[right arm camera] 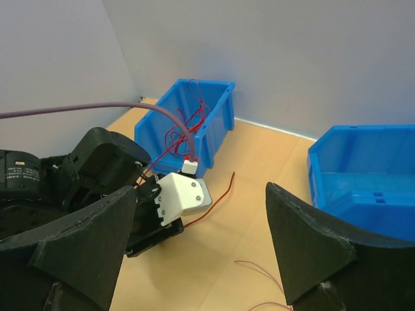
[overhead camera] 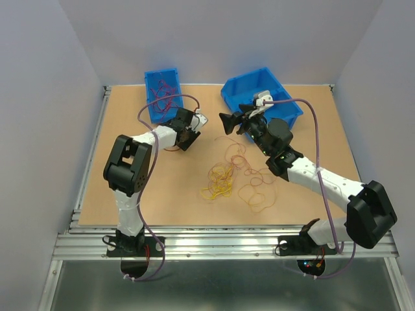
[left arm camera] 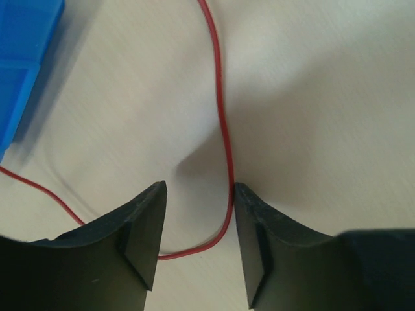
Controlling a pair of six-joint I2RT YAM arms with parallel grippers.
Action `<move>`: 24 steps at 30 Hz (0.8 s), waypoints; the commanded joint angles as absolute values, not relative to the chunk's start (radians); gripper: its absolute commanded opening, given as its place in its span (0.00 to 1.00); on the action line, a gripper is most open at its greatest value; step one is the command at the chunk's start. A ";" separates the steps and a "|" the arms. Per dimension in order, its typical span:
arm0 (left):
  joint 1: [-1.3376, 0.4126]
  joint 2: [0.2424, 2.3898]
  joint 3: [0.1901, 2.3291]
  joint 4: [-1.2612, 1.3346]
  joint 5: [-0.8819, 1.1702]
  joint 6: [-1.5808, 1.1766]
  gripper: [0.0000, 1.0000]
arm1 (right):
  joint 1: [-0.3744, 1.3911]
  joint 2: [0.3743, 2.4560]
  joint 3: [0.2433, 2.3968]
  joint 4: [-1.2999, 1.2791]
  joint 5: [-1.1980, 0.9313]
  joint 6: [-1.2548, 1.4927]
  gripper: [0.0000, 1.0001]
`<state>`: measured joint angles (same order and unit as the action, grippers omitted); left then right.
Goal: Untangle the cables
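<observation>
The hair-thin, curly yellow-orange and dark red cables (overhead camera: 228, 178) lie in a loose heap at the middle of the tan wooden tabletop (overhead camera: 123, 110), in the centre of the top view. More red ones are piled in the small blue plastic bin (overhead camera: 148, 84) at upper left. A single dark red strand (left arm camera: 224, 129) runs down the left wrist view and curls between the fingers of the left gripper (left arm camera: 198, 220). That gripper is spread and low over the table. The strand lies along the inner face of the right-hand finger and is not yet pinched.

The right gripper (right arm camera: 201, 194) is spread wide and holds nothing. It hangs above the table beside the larger blue plastic bin (overhead camera: 282, 97) at upper right.

The strand is very fine and sits off-centre, so I judge it could slip out as the pads meet. If it is caught and pulled, nothing pins the heap, so the whole tangle may drag along or its loops may tighten.

There is small print on the left arm's black housing, seen in the right wrist view, but it is too small to read.
</observation>
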<state>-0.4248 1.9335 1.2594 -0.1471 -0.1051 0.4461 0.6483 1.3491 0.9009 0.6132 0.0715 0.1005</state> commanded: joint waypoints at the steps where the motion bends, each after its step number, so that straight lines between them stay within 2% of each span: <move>1: -0.411 1.954 1.313 -0.213 -0.055 0.456 0.52 | 0.643 1.315 0.884 0.647 0.086 0.084 0.86; 7: -0.397 1.970 1.327 -0.232 -0.037 0.463 0.49 | 0.643 1.310 0.881 0.649 0.080 0.086 0.86; 9: -0.397 1.979 1.331 -0.241 -0.023 0.469 0.40 | 0.643 1.309 0.879 0.649 0.083 0.086 0.86; 10: -0.396 1.985 1.338 -0.258 -0.005 0.477 0.32 | 0.644 1.305 0.877 0.649 0.084 0.084 0.86; 15: -0.394 2.016 1.373 -0.327 0.096 0.495 0.15 | 0.643 1.298 0.870 0.652 0.081 0.083 0.86; 17: -0.393 1.993 1.373 -0.345 0.158 0.499 0.00 | 0.643 1.293 0.868 0.653 0.083 0.083 0.86; 24: -0.347 1.860 1.362 -0.298 0.262 0.444 0.00 | 0.643 1.290 0.864 0.657 0.086 0.086 0.86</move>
